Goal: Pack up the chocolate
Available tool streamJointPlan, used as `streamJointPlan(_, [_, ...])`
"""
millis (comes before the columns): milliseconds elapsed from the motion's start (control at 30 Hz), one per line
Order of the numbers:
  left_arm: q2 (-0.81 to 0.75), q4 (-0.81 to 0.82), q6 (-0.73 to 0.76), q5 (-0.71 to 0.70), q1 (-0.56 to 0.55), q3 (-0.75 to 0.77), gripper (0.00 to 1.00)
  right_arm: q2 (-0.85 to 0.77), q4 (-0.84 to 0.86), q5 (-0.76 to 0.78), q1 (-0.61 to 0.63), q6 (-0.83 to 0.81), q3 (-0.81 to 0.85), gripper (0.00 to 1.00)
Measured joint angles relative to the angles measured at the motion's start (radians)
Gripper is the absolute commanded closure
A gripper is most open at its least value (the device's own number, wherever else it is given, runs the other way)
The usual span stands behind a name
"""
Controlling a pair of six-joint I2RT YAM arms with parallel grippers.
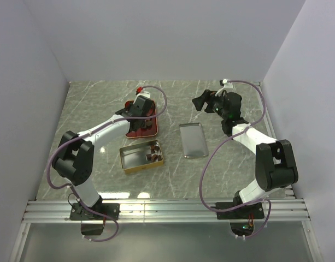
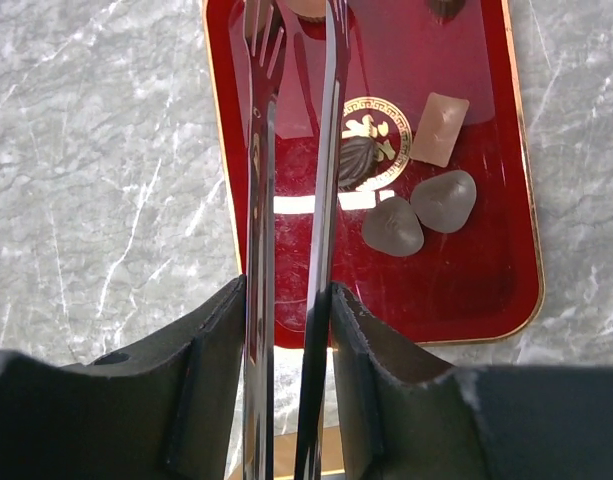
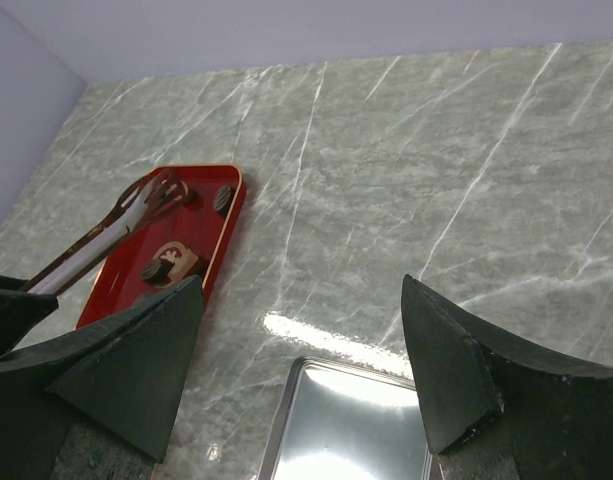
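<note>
Now: left gripper (image 2: 286, 310) clamps tongs (image 2: 326, 150) over tray (image 2: 486, 290); chocolate pieces (image 2: 444, 200) lie there. Right gripper (image 3: 301, 300) hangs wide open near lid (image 3: 356, 430). Tin (image 1: 131, 164) holds several.

Top camera high, near side, looking steeply down on table (image 1: 101, 98); left wrist close over red tray (image 2: 476, 290), straight down; right wrist oblique, same tray farther off.
</note>
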Motion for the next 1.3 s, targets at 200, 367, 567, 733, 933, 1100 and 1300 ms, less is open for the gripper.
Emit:
streamJointPlan(200, [0.022,-0.001,0.001,-0.02,0.0,0.025,0.56,0.0,0.0,0.0,0.0,0.0,0.0,0.14])
streamJointPlan(367, [0.053,-0.003,0.001,-0.022,0.005,0.044,0.56,0.0,0.0,-0.003,0.0,0.0,0.0,0.14])
streamJointPlan(567, [0.083,-0.002,0.003,-0.021,0.015,0.051,0.56,0.0,0.0,-0.002,0.0,0.0,0.0,0.14])
streamJointPlan(733, [0.089,-0.003,0.003,-0.017,0.021,0.056,0.56,0.0,0.0,-0.002,0.0,0.0,0.0,0.14])
streamJointPlan(933, [0.091,-0.006,0.001,0.002,0.022,0.06,0.55,0.0,0.0,-0.002,0.0,0.0,0.0,0.14])
streamJointPlan(1100, [0.091,-0.007,0.0,0.022,0.022,0.06,0.54,0.0,0.0,-0.002,0.0,0.0,0.0,0.14])
streamJointPlan(1300, [0.091,-0.008,0.0,0.034,0.022,0.06,0.54,0.0,0.0,-0.003,0.0,0.0,0.0,0.14])
